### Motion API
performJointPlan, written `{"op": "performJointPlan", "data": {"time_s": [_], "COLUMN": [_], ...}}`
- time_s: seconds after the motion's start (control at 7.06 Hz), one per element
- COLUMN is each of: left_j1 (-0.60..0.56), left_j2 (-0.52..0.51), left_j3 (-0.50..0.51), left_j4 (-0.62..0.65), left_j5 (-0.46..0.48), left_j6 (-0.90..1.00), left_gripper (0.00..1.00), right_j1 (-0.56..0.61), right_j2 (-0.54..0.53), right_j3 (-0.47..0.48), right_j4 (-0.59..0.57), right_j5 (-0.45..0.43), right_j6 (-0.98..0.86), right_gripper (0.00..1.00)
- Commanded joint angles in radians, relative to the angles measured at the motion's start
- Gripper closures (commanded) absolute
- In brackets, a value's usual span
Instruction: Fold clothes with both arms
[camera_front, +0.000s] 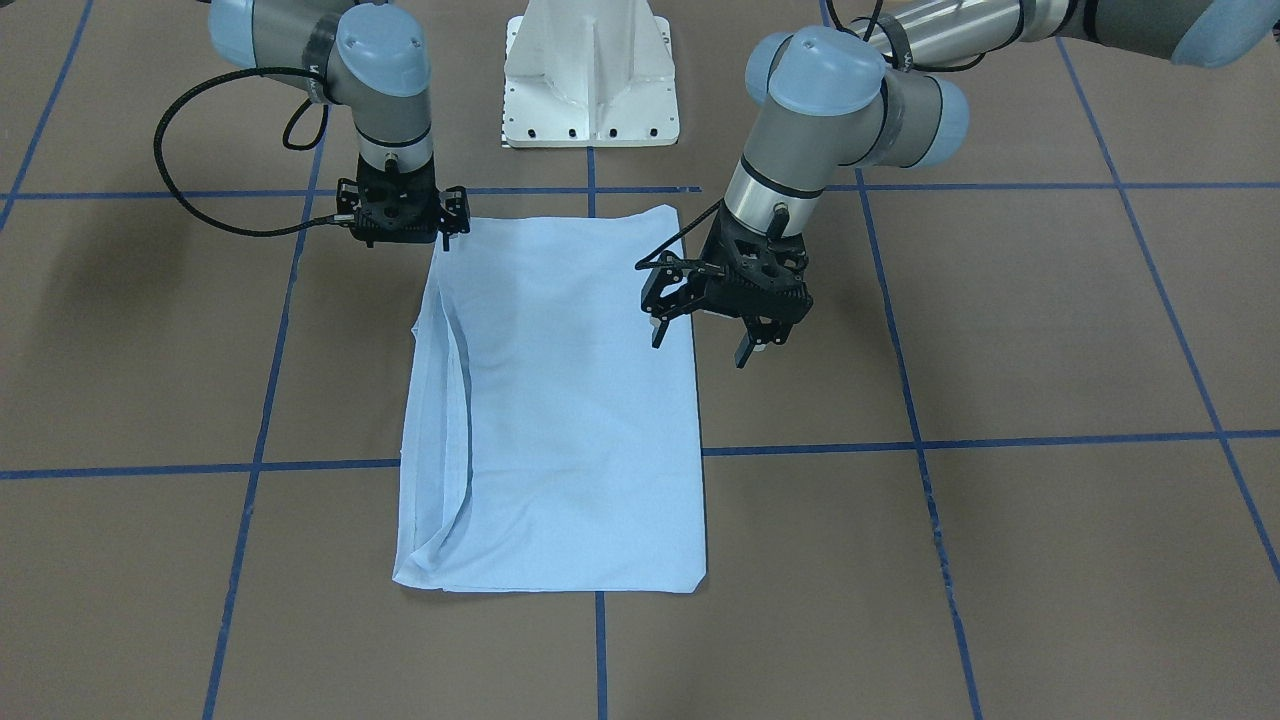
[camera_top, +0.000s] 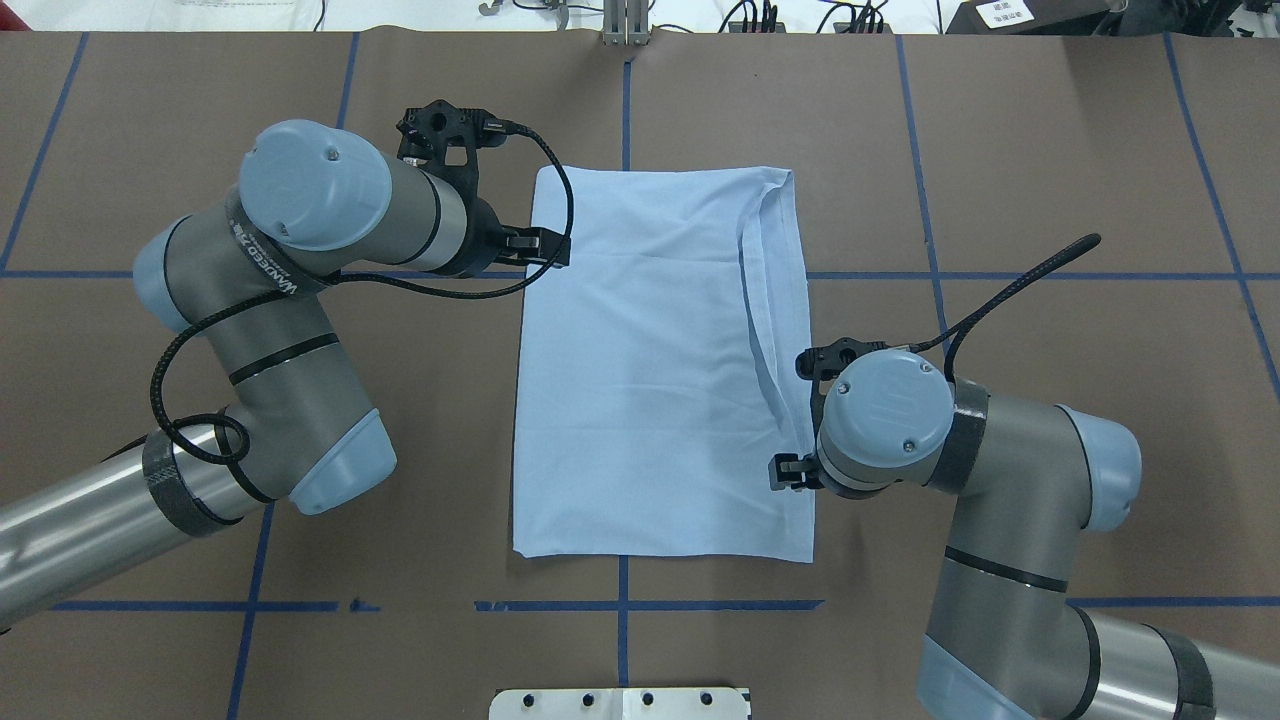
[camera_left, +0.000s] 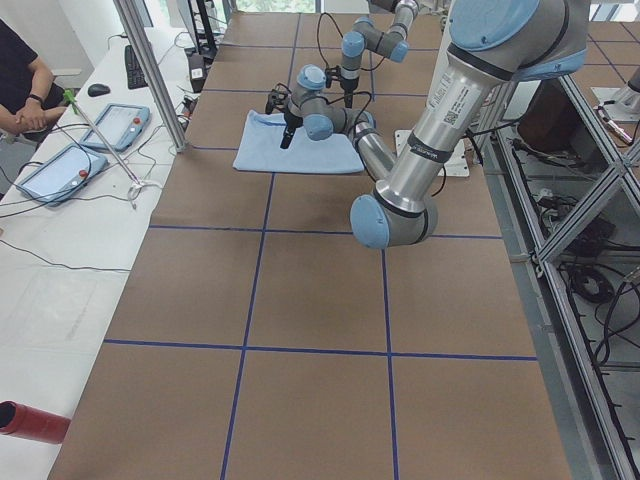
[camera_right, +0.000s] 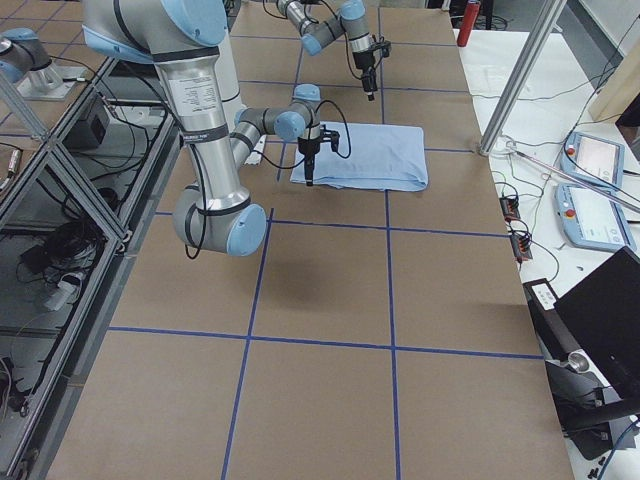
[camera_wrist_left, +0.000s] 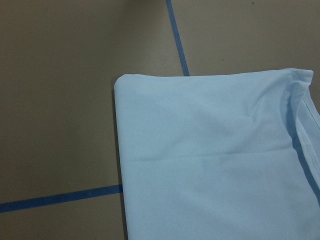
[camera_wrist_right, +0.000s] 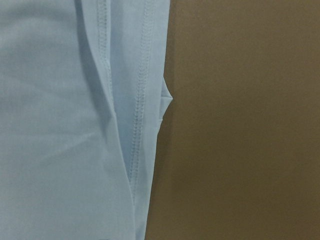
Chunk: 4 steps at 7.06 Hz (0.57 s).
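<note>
Brown table (camera_front: 1000, 320) lies bare around the folded T-shirt (camera_front: 570, 400).

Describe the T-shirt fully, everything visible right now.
The T-shirt is pale light-blue, thin matte fabric, folded into a tall rectangle lying flat on the brown table, across a blue tape line. No collar, label or print shows. Along its edge on the robot's right, stitched hems overlap in a long loose fold; the opposite edge is clean. The surface is mostly smooth with faint creases. The right gripper sits at its near corner; contact is unclear. The left gripper hangs open at the other edge.
</note>
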Motion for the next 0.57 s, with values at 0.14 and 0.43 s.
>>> {"op": "performJointPlan", "data": {"time_s": [0.14,0.43], "left_j1": [-0.001,0.001], "left_j2": [-0.003,0.002], "left_j3": [-0.006,0.011], "left_j4": [-0.002,-0.049], "left_j5": [0.000,0.003], "left_j6": [0.000,0.010], "left_gripper": [0.00,0.00], "right_j1": [0.100,0.157], "right_j2": [0.131,0.272], "right_j3": [-0.146,-0.359], "right_j4": [0.008,0.045], "right_j5": [0.001,-0.001], "right_j6": [-0.099,-0.143], "right_gripper": [0.00,0.00]}}
